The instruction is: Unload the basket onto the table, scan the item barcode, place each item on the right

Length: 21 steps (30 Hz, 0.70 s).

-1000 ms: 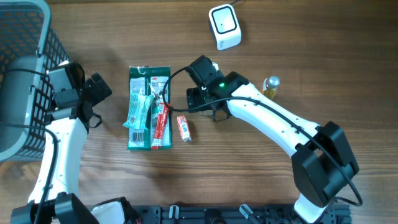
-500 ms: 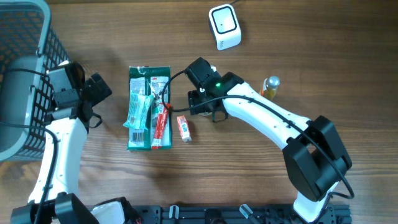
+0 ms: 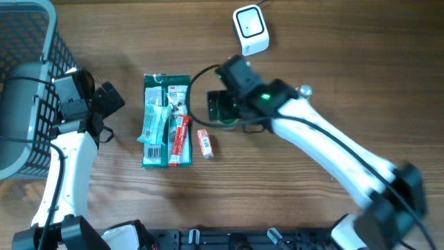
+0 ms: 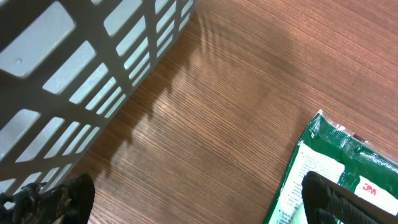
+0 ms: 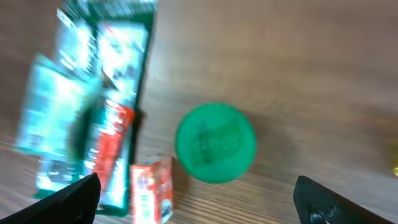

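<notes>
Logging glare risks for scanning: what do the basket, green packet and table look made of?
Basket: likely moulded plastic, matte grey; rigid lattice bars.
Green packet: probably glossy plastic film; crinkled sealed edge.
Table: wood or wood-look laminate; visible grain, slight sheen.

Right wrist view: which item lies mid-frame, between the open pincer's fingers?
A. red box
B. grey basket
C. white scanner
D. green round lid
D: the green round lid sits on top of a small tub in the middle of the right wrist view, with the red box off to its lower left.
</notes>
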Available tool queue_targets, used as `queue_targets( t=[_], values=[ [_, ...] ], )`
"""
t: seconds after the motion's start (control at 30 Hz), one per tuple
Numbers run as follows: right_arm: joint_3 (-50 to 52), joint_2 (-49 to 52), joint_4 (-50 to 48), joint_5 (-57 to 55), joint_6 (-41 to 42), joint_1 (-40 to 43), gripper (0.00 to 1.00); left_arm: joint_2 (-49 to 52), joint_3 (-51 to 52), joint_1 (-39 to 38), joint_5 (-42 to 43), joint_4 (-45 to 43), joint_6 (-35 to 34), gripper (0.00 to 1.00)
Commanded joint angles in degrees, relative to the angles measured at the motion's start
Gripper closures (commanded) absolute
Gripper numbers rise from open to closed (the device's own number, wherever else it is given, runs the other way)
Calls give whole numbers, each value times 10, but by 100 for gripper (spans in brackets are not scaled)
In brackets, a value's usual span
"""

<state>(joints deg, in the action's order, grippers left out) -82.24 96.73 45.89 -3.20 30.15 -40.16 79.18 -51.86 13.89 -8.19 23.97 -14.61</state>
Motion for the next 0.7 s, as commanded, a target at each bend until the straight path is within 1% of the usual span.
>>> queue_targets(
  t=[0.0, 0.07, 0.17, 0.23, 0.67],
  values=[
    [-16, -98, 34, -100, -6, 4, 0, -7, -9, 2, 2, -2, 7, 0],
    [-16, -125, 53, -125, -6, 4, 0, -7, -9, 2, 2, -2, 7, 0],
    [-15, -133, 90, -155, 3, 5, 0, -7, -9, 2, 2, -2, 7, 0],
    [-15, -133, 91, -154, 20, 5, 0, -7, -9, 2, 2, -2, 7, 0],
    [-15, -129, 97, -130, 14, 5, 0, -7, -9, 2, 2, -2, 7, 0]
  ],
)
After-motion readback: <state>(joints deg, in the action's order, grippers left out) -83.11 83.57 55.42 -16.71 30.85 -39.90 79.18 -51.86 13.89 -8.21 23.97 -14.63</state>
